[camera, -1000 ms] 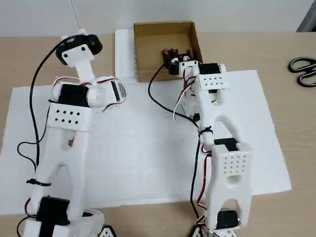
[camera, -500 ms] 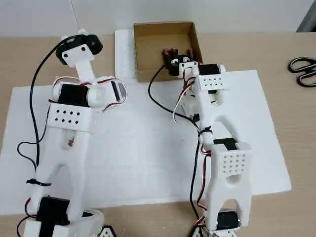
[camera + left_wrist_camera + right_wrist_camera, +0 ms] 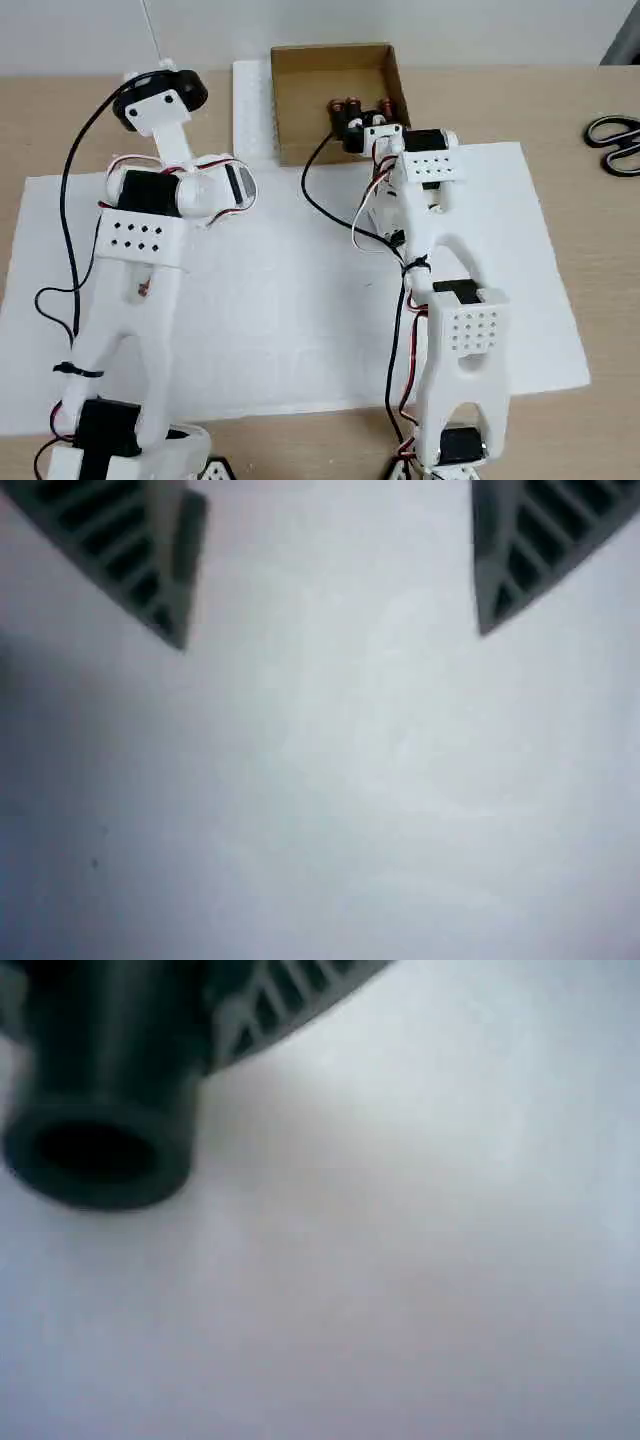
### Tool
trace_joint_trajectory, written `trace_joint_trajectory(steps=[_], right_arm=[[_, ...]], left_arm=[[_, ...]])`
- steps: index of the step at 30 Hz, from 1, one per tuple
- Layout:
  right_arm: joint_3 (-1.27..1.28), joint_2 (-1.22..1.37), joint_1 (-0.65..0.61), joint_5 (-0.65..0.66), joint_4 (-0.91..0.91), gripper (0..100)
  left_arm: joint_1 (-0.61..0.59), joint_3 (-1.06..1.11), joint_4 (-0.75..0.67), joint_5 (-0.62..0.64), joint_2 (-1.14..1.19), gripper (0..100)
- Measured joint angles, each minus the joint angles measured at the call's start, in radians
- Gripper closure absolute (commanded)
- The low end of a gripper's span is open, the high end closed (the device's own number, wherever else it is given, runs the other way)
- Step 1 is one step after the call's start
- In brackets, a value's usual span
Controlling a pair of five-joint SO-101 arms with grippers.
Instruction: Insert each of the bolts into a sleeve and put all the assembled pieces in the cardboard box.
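In the right wrist view a black sleeve (image 3: 98, 1130) with a hollow open end hangs over the white sheet, and my right gripper (image 3: 200, 1010) is shut on it, one ribbed finger (image 3: 290, 995) beside it. From above, that gripper (image 3: 366, 128) hovers over the front right corner of the open cardboard box (image 3: 300, 70). Small reddish-brown pieces (image 3: 344, 104) lie by it inside the box; I cannot tell what they are. My left gripper (image 3: 330, 575) stands open over the bare white sheet, nothing between its fingers (image 3: 150, 560). The left arm (image 3: 150, 240) stands at the left.
A white foam sheet (image 3: 280, 330) covers the middle of the wooden table (image 3: 560, 90), with a white strip (image 3: 250, 100) beside the box. Black scissors (image 3: 612, 140) lie at the far right edge. Cables (image 3: 330, 215) hang by the right arm.
The right gripper has crept slightly toward the box with the sleeve in it. The left arm has not moved.
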Motion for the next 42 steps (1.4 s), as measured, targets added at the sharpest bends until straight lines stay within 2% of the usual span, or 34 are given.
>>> trace_joint_trajectory(steps=[4,10,16,21,24,26,32,38,42], right_arm=[[0.017,-0.075,-0.028,-0.015,0.054,99.6],[0.017,-0.269,-0.123,-0.103,0.147,99.6],[0.034,-0.456,-0.137,-0.207,0.161,99.6],[0.126,-0.603,-0.137,-0.256,0.169,99.6],[0.227,-0.703,-0.137,-0.273,0.17,99.6],[0.304,-0.773,-0.126,-0.292,0.17,99.6],[0.525,-0.956,-0.021,-0.316,0.17,99.6],[0.721,-1.109,0.058,-0.316,0.17,99.6],[0.836,-1.201,0.083,-0.318,0.17,99.6]], left_arm=[[0.0,0.0,0.0,0.0,0.0,96],[0.0,-0.018,-0.014,0.0,0.0,97],[0.0,-0.149,0.02,0.0,0.0,96],[-0.028,-0.258,0.066,-0.002,0.0,86],[-0.089,-0.284,0.068,-0.002,0.0,79],[-0.13,-0.288,0.072,-0.009,0.0,79],[-0.23,-0.288,0.127,-0.172,0.0,79],[-0.27,-0.288,0.201,-0.353,0.0,79],[-0.272,-0.285,0.253,-0.391,0.015,81]])
